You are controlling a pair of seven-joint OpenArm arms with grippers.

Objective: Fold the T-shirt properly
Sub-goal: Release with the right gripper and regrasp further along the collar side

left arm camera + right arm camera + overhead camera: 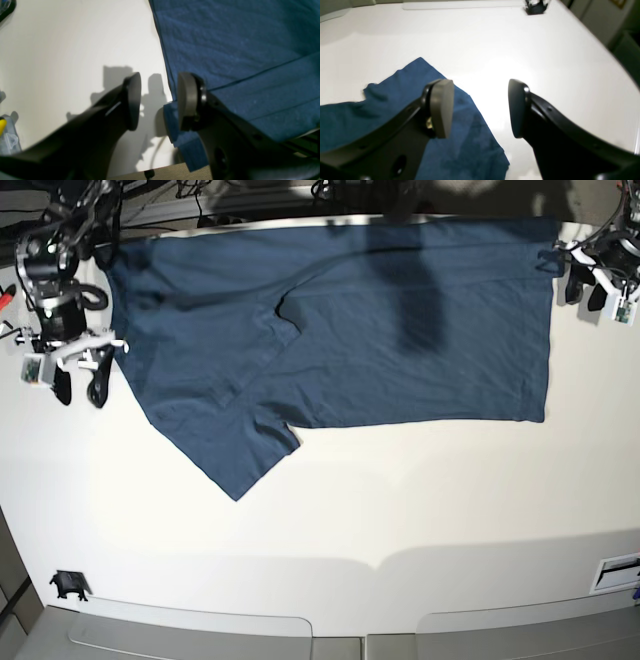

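The dark teal-blue T-shirt (350, 330) lies spread flat along the far side of the white table (400, 510), with one sleeve (240, 455) pointing toward the front. My left gripper (585, 288) is open at the shirt's right edge near its far corner. In the left wrist view the left gripper (160, 102) straddles that edge of the shirt (237, 50), one finger (187, 100) over the cloth. My right gripper (78, 388) is open beside the shirt's left edge. In the right wrist view the right gripper (480, 108) hovers over the border of the cloth (470, 140), holding nothing.
A small black clamp (67, 583) sits at the front left corner, also in the right wrist view (535, 7). A white label (620, 572) is at the front right edge. A clear plastic item with yellow (6, 136) lies beside the left arm.
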